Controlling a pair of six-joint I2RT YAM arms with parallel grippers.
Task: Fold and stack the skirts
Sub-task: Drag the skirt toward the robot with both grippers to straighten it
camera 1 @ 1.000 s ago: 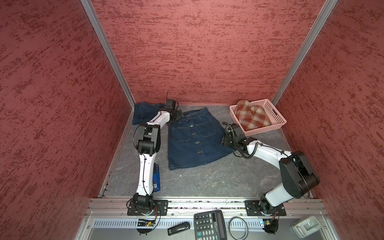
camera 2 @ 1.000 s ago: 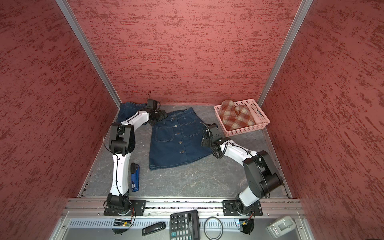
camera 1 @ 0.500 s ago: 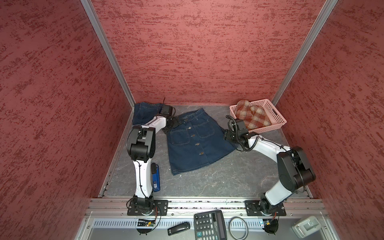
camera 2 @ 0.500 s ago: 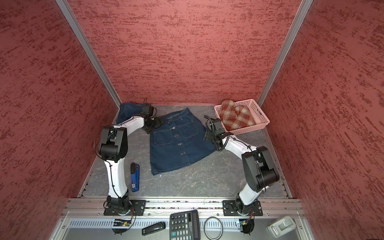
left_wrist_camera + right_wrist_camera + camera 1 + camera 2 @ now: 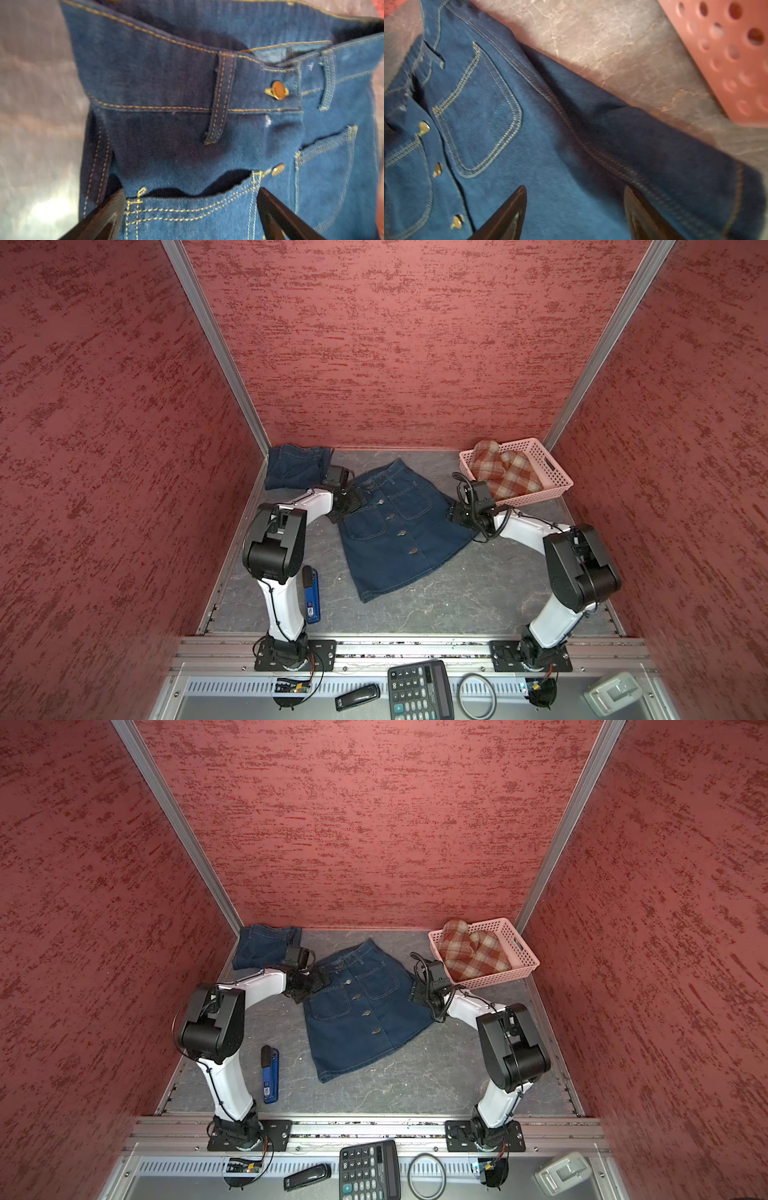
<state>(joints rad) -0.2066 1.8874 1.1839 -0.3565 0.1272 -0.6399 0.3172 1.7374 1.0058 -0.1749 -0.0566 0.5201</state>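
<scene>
The spread dark blue denim button-front skirt (image 5: 395, 539) lies flat in the middle of the grey tabletop (image 5: 478, 593). Its long axis runs from the waistband at upper centre of the frame down to the hem, leaning a little right. The left hand (image 5: 355, 502) sits at the waist's left corner and the right hand (image 5: 454, 514) at the right side seam, about equally near. Both hands stand apart and clamp nothing, their fingers (image 5: 116, 199) straddling flat denim. A folded dark denim skirt (image 5: 295, 466) lies at upper left. The rust-and-cream plaid skirt (image 5: 505, 477) sits in the pink perforated plastic basket (image 5: 536, 497) at upper right.
</scene>
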